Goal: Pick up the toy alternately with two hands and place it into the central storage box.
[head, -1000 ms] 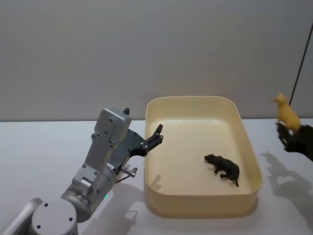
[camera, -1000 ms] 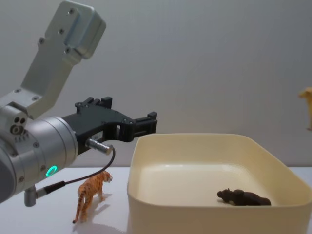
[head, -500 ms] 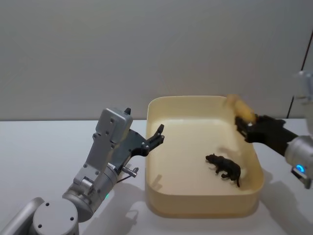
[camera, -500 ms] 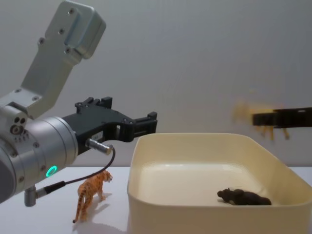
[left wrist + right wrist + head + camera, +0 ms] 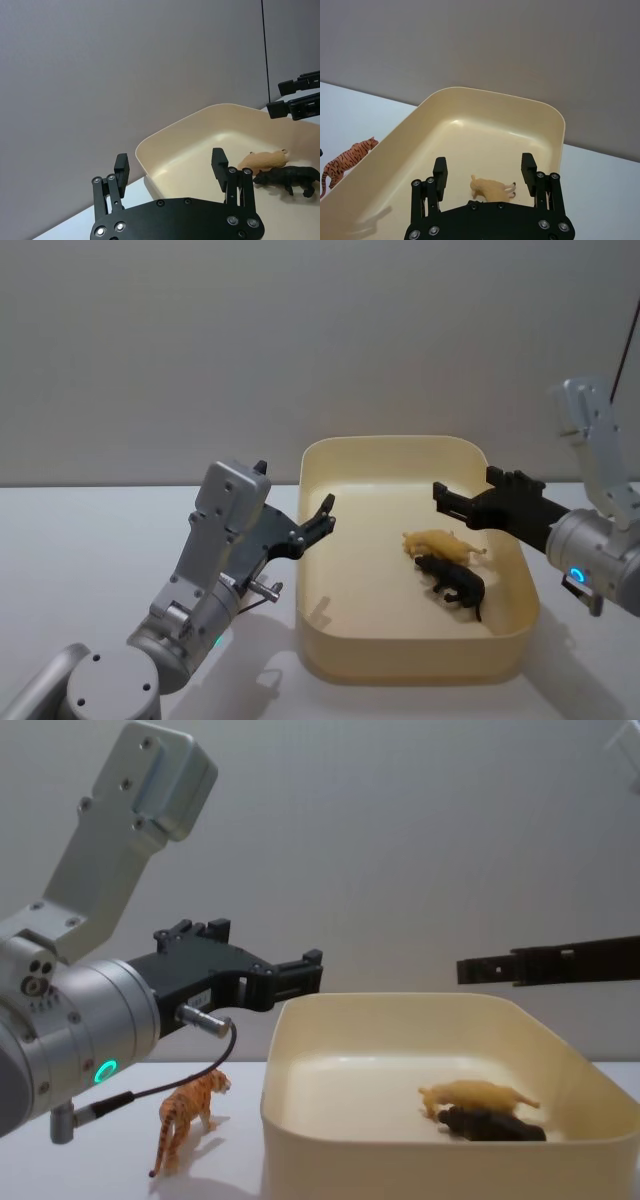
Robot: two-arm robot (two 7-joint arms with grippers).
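Now that the yellow toy (image 5: 437, 543) is lying in the storage box (image 5: 400, 660), the right hand (image 5: 440, 498) and left hand (image 5: 322, 512) are gaping wide; the tiger (image 5: 187, 1113) is waiting.

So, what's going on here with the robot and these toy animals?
A two-armed robot is sorting toy animals into a cream box. Its right end effector hangs open above the box, and a yellow animal lies on the box floor just below it, beside a dark animal. The left end effector hovers open by the box's left rim, holding nothing. An orange tiger stands on the table left of the box, not yet put away.
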